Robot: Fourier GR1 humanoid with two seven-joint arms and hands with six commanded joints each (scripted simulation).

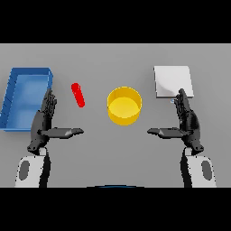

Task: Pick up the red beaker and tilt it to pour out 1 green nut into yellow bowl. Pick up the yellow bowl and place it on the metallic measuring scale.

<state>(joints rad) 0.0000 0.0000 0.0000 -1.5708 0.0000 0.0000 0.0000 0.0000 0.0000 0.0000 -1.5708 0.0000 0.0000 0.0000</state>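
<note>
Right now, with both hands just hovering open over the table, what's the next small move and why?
Probably move the left hand forward and to its right toward the red beaker, since it is the nearer hand. Both hands are open and hold nothing; the right hand sits near the metallic scale. The yellow bowl looks empty, so pouring comes first.

1 head view looks steeply down at the table point(115, 58).

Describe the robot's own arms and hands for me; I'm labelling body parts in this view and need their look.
Both arms are white with a dark grey oval patch on the forearm. Each ends in a dark, near-black hand: the left hand and the right hand have slim jointed fingers and a long thumb. No cables or markings show.
</note>
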